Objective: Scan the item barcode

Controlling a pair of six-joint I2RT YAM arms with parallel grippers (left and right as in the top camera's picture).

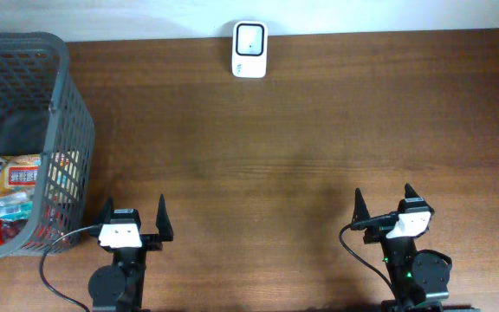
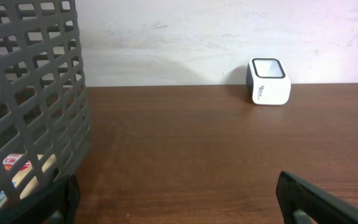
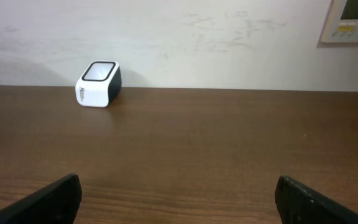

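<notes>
Brown wooden bench [image 1: 301, 147], bare in the middle. Grey mesh basket [image 1: 74, 130] at its left end; the walls are tall, so reach in from above only.

Item: printed snack packet [image 1: 16, 178] inside the basket, lying flat on other wrappers [image 1: 7, 221]; barcode not visible. Judged light, soft, crinkly film, likely slippery and easily crushed. Pinch a sealed edge, gently.

Hands: left hand [image 1: 134, 206] just right of the basket's near corner, fingers spread wide, empty. The right hand [image 1: 384, 195] is well right of the basket, likewise spread and empty.

Small white scanner [image 1: 249, 39] right of the basket, at the bench's back edge.
</notes>
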